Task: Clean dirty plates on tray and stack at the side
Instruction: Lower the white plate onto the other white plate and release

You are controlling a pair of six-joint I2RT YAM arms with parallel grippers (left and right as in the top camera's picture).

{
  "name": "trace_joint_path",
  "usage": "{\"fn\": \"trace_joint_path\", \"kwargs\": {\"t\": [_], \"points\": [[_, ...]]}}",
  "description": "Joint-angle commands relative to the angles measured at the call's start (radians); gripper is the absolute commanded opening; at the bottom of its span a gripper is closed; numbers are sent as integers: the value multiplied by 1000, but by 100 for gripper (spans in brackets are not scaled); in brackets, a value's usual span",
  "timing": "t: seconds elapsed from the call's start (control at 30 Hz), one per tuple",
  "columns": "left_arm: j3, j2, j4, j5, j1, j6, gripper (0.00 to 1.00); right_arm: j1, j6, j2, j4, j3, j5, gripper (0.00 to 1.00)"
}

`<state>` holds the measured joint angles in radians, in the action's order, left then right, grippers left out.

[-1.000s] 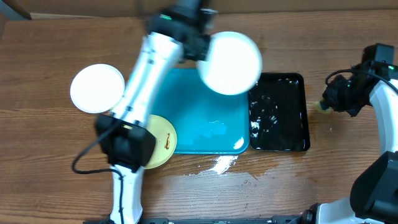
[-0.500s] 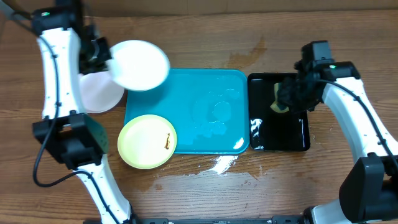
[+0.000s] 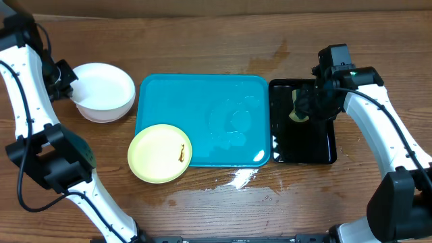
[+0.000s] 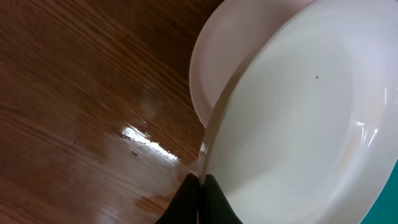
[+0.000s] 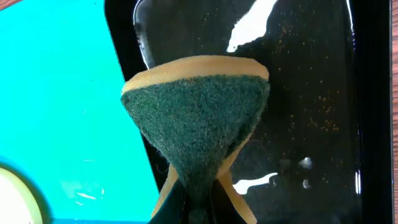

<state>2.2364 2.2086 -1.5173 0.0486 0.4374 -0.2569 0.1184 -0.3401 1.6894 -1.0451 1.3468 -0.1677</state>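
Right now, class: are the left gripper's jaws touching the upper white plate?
Touching. The left wrist view shows the left gripper with its jaws pinched on the rim of the upper white plate.

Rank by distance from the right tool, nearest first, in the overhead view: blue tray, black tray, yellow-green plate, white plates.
1. black tray, under the right tool and sponge
2. blue tray, centre
3. yellow-green plate, front left
4. white plates, far left
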Motion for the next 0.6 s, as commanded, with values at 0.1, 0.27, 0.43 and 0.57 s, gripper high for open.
{"fn": "trace_joint_path", "kwargs": {"t": [0.1,0.27,0.43,0.57], "points": [[-108,-30,43,21,13,-14,62,-2,1,-11,8,-2,10,6],[-92,-31,38,-30,17,-13,80,-2,34,-11,8,-2,18,15],[-39,-33,-13,-113,12,15,77,-2,34,-8,11,-2,100,16],[5,-48,-64,-194,-6,51,74,-2,34,11,0,-3,107,16]]}}
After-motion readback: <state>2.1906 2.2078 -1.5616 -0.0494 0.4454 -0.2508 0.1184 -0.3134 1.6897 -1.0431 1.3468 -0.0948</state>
